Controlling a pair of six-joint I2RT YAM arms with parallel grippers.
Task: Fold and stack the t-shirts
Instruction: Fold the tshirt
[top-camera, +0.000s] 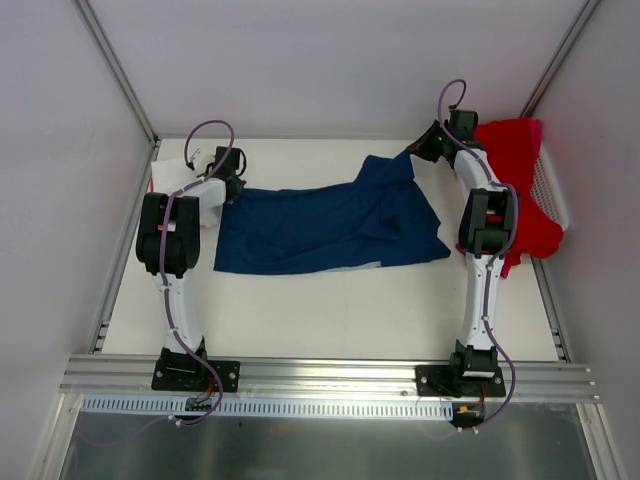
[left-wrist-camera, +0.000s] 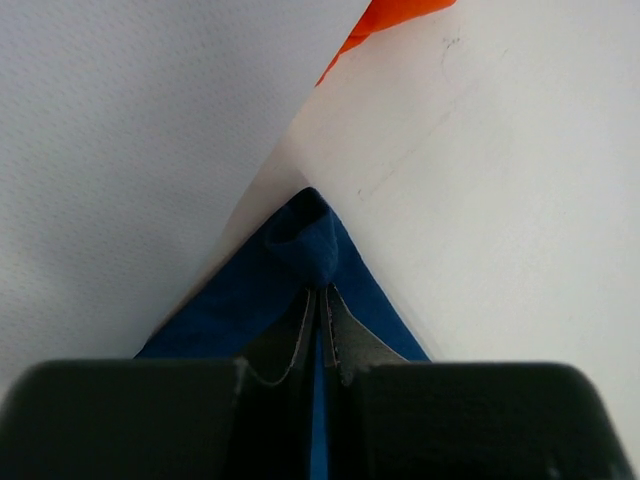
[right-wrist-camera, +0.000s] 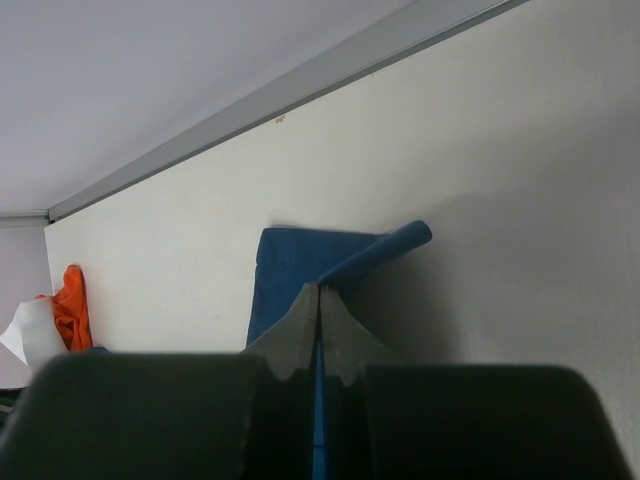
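White matte walls (top-camera: 300, 60) with thin aluminium posts close in a pale, smooth bench (top-camera: 330, 310), and a ribbed metal rail (top-camera: 330, 372) runs along its near edge.

The navy shirt (top-camera: 320, 225) lies across the middle of the bench as a long, soft band. It is flat and fairly smooth on its left half. On the right it is bunched into creased folds, with a thin strip of white showing at its near hem. The cloth is stretched between the two arms.

The left tool (top-camera: 233, 187) is clenched on the shirt's left far corner. In its wrist view the dark fingers meet on a small rounded nub of navy knit. The right tool (top-camera: 422, 150) is clenched on the right far corner, near the back wall. There the cloth rises from the bench into a peak, with a rolled tube of fabric just past the fingers.

At the right edge stands a white mesh basket (top-camera: 553, 195) with a slotted plastic wall. A red shirt (top-camera: 510, 165) fills it in a rumpled heap and spills over its near rim onto the bench.

In the far left corner an orange shirt (right-wrist-camera: 70, 305) and a white shirt (right-wrist-camera: 25, 338) lie crumpled together and touching, behind the left arm.
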